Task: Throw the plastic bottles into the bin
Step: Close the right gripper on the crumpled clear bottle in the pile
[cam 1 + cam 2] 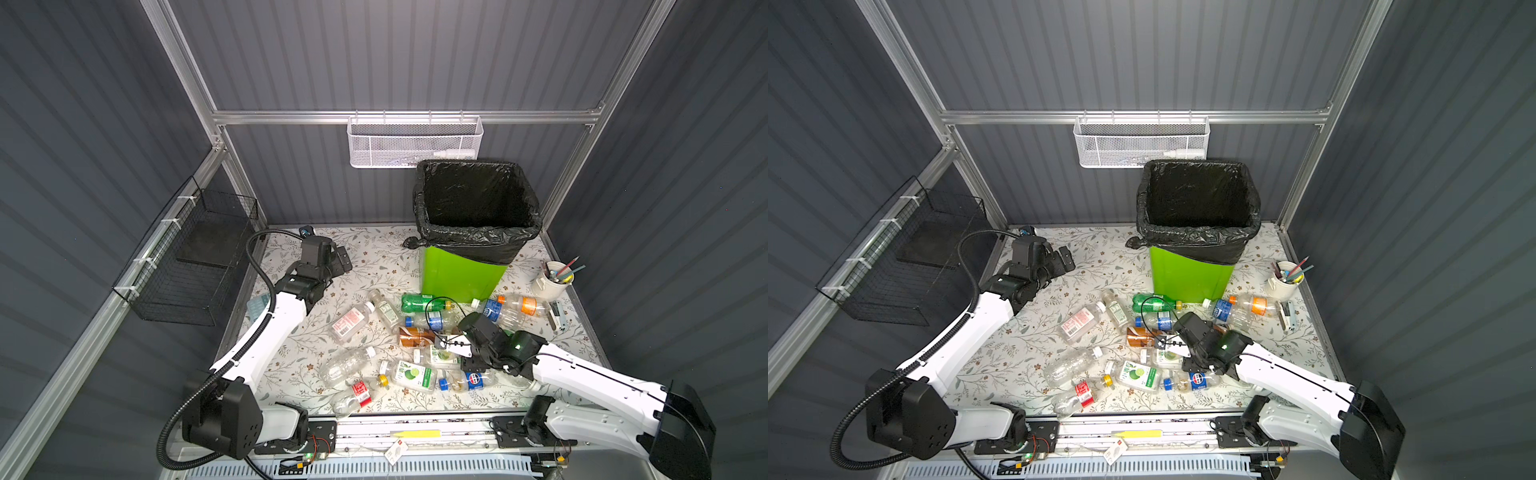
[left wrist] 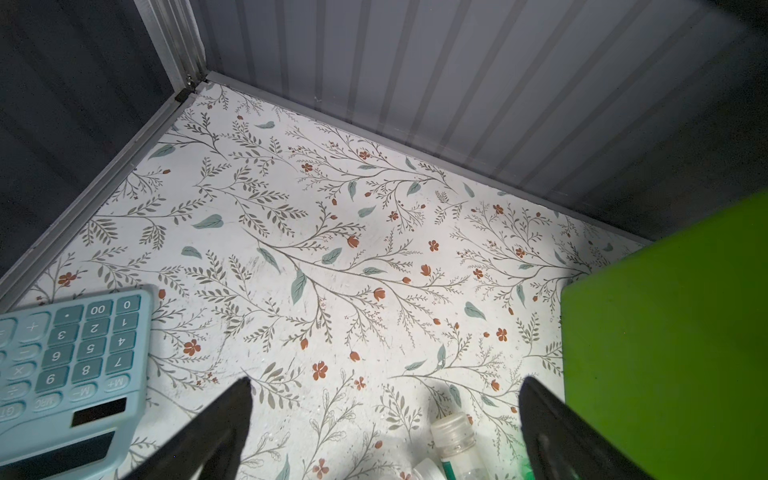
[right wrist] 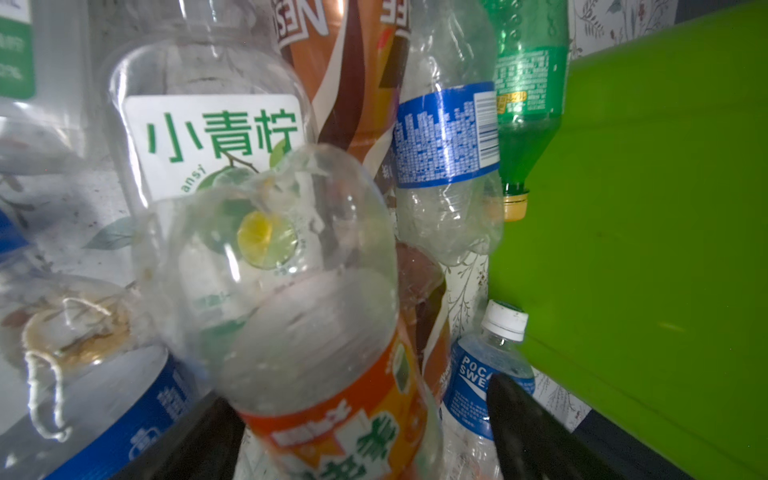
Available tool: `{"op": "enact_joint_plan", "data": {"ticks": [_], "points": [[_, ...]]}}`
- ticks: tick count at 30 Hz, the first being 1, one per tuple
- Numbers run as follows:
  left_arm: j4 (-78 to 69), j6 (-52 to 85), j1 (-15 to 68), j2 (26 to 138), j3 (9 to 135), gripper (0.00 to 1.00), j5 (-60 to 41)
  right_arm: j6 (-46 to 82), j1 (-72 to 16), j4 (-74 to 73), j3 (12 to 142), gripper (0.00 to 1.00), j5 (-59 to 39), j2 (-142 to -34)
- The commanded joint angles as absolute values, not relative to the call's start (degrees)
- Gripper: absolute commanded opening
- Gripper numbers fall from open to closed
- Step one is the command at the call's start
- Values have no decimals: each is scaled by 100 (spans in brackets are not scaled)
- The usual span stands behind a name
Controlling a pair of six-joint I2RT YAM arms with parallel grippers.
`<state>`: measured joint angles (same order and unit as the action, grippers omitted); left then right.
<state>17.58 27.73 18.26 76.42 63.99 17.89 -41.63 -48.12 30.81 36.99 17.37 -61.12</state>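
Several plastic bottles lie jumbled on the floral table in front of the bin (image 1: 461,278) (image 1: 1187,274), among them a green bottle (image 1: 419,302) and a brown bottle (image 1: 415,336). My right gripper (image 1: 457,353) (image 1: 1177,353) (image 3: 357,432) is low in this pile. Its jaws stand open around a clear orange-labelled bottle (image 3: 332,374), with a gap still showing beside one finger (image 3: 523,419). In the right wrist view the bin (image 3: 665,208) is close by. My left gripper (image 1: 340,259) (image 2: 386,415) is open and empty at the far left, over bare table.
A blue calculator (image 2: 70,365) (image 1: 257,305) lies by the left wall. A white cup of pencils (image 1: 555,278) and a stapler (image 1: 557,313) sit at the right edge. A white mesh basket (image 1: 415,141) hangs on the back rail and a black wire basket (image 1: 195,257) on the left wall.
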Motion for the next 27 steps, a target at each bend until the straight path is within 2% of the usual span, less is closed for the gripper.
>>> {"op": "enact_joint_plan", "data": {"ticks": [1,14,27], "points": [[1732,2862,1775,7603,6333,100,1757,-4208,-4843,3085,3739,89,1684,-6203],[1736,2857,1758,7572,6282,100,1781,-4223,-4843,3258,4056,89,1384,-6686],[1744,2849,1714,7523,6192,100,1807,-4318,-4843,3252,4270,80,1441,-7080]]}}
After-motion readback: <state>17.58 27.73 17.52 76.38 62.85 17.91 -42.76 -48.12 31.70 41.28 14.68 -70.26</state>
